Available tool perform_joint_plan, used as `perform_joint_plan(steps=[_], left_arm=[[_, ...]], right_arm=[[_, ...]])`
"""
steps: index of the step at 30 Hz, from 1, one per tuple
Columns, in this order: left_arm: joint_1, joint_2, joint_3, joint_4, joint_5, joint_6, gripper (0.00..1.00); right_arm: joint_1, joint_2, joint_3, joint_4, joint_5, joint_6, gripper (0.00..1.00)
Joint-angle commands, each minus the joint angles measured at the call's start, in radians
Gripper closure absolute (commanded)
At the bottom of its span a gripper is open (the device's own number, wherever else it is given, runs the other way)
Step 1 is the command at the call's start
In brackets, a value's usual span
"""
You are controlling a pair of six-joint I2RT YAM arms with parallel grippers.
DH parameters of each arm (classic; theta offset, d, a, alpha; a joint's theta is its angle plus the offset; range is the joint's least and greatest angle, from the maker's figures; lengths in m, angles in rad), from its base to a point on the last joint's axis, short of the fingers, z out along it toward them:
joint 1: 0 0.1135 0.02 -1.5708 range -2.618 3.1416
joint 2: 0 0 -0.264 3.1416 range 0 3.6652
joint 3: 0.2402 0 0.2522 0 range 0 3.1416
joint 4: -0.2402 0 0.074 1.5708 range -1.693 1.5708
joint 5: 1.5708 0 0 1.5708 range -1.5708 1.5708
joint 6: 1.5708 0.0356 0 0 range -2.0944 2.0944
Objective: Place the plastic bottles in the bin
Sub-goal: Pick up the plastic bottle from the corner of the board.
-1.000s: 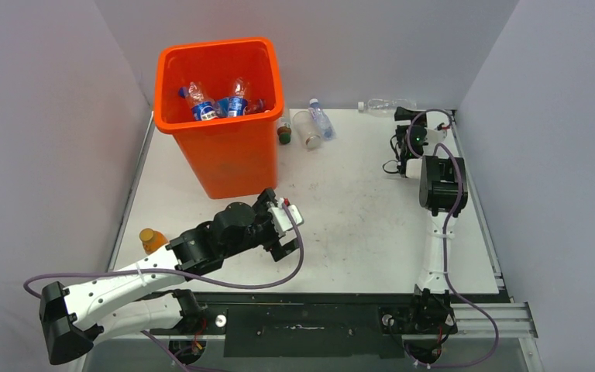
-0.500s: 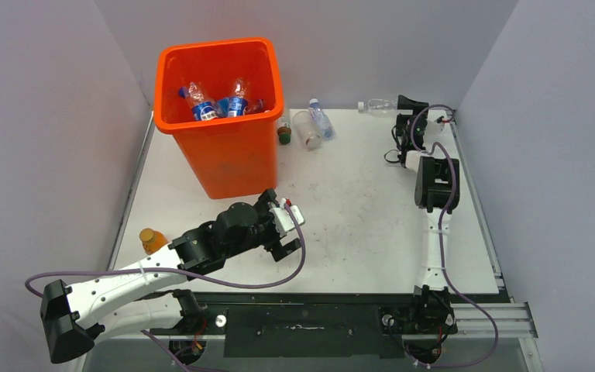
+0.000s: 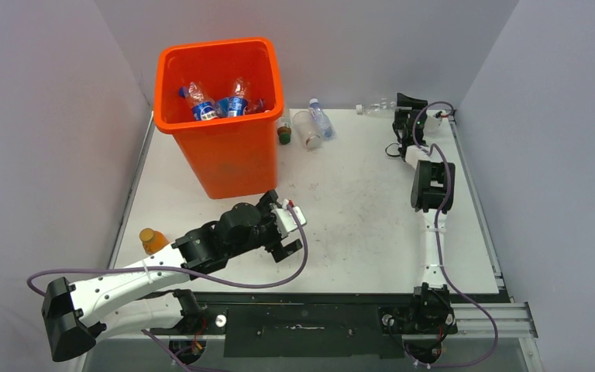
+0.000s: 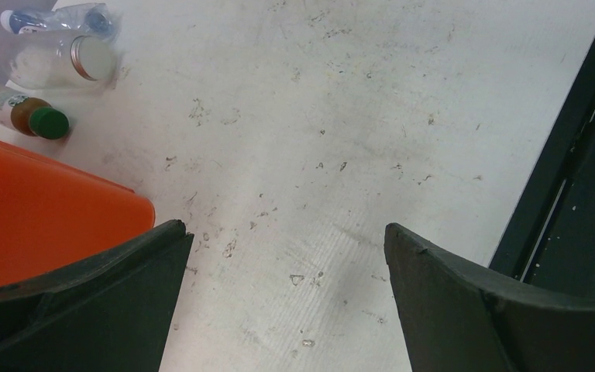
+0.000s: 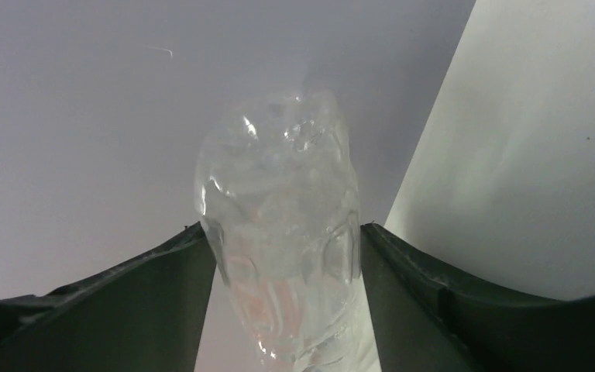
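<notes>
The orange bin (image 3: 232, 159) stands at the back left with several bottles (image 3: 203, 107) inside; its wall (image 4: 39, 209) also shows in the left wrist view. My right gripper (image 3: 403, 105) is at the back wall, its fingers pressed against both sides of a clear bottle (image 5: 283, 194) lying there (image 3: 377, 106). My left gripper (image 4: 287, 240) hangs open over bare table in front of the bin (image 3: 290, 232), nothing between its fingers. Right of the bin lie a green-capped bottle (image 3: 283, 133), a clear one (image 3: 305, 128) and a blue-labelled one (image 3: 321, 120).
A squat orange bottle (image 3: 151, 239) stands at the table's left edge beside my left arm. Grey walls close the table on three sides. A black rail (image 4: 565, 194) runs along the near edge.
My right arm has reached farther toward the back wall and its jaws have closed in around the clear bottle. My left arm has barely shifted.
</notes>
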Motion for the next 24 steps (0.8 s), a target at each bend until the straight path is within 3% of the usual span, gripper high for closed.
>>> perform_joint_plan(steps=[1,7,14,18,24], left_arm=[[-0.006,0.006,-0.004,0.056,0.005,0.006,0.04],[-0.005,0.010,-0.002,0.054,0.005,0.004,0.04],[-0.006,-0.003,0.009,0.052,0.018,-0.010,0.04],[-0.006,-0.032,0.012,0.060,0.030,-0.021,0.04],[-0.009,-0.084,0.000,0.093,0.008,-0.025,0.04]], right_arm=[[0.001,0.095,0.007,-0.204,-0.023,-0.049,0.38],[-0.002,0.074,-0.071,-0.152,-0.035,-0.061,0.57],[-0.006,-0.057,-0.341,0.115,-0.064,-0.023,0.86],[0.002,-0.198,-0.518,0.254,-0.073,-0.022,0.94],[0.016,-0.458,-0.830,0.487,-0.123,-0.001,0.95]])
